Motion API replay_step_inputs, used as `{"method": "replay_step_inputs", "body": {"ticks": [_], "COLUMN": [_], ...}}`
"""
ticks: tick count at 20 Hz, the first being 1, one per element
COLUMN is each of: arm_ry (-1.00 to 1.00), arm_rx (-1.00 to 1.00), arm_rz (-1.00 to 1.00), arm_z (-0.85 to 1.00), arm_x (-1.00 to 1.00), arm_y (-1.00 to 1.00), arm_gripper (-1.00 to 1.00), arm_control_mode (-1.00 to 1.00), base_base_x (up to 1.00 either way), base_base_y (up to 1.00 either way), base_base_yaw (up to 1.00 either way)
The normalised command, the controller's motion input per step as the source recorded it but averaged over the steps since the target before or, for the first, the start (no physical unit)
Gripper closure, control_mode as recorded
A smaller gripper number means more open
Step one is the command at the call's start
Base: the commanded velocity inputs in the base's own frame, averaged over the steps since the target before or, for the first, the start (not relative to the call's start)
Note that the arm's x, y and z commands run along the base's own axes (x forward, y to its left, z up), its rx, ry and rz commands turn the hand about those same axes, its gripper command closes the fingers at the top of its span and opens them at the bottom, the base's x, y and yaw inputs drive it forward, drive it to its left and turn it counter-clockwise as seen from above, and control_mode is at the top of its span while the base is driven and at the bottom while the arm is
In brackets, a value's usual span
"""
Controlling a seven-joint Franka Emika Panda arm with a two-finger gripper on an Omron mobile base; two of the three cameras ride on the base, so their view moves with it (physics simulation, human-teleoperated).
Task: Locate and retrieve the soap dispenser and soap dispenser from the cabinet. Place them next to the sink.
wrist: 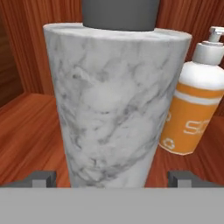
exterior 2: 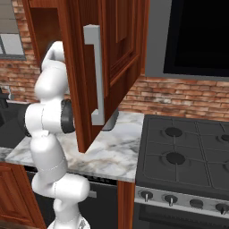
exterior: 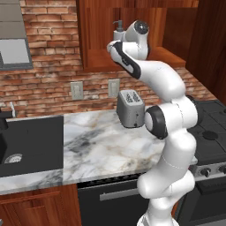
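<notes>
- Straddling the marbled soap dispenser (wrist: 113, 105), the end effector (wrist: 113, 179) has its 2 fingers spread wide on either side of the bottle's base, gripping nothing.
- Closing off-centre could tip the tall bottle on the cabinet (wrist: 26, 131) shelf.
- The orange soap dispenser (wrist: 190, 105) stands just beside it and could be knocked during lift-out.
- The sink (exterior: 31, 141) lies well apart, so a weak grip risks a drop.

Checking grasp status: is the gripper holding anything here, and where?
Nothing held. The open gripper straddles the marbled soap dispenser near its base, fingertips apart.
</notes>
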Motion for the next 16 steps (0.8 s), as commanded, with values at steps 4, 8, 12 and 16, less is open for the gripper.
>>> {"method": "replay_step_inputs", "body": {"ticks": [4, 8, 12, 16], "arm_ry": [-0.01, 0.0, 0.0, 0.0], "arm_rx": [0.0, 0.0, 0.0, 0.0], "arm_rz": [0.0, 0.0, 0.0, 0.0], "arm_z": [-0.02, -0.05, -0.07, -0.09], "arm_x": [0.19, 0.28, 0.22, 0.07], "arm_y": [0.1, 0.08, 0.11, 0.2], "arm_gripper": [-1.0, -1.0, -1.0, 1.0], "arm_control_mode": [-1.0, -1.0, -1.0, -1.0], "base_base_x": [0.0, 0.0, 0.0, 0.0], "base_base_y": [0.0, 0.0, 0.0, 0.0], "base_base_yaw": [0.0, 0.0, 0.0, 0.0]}}
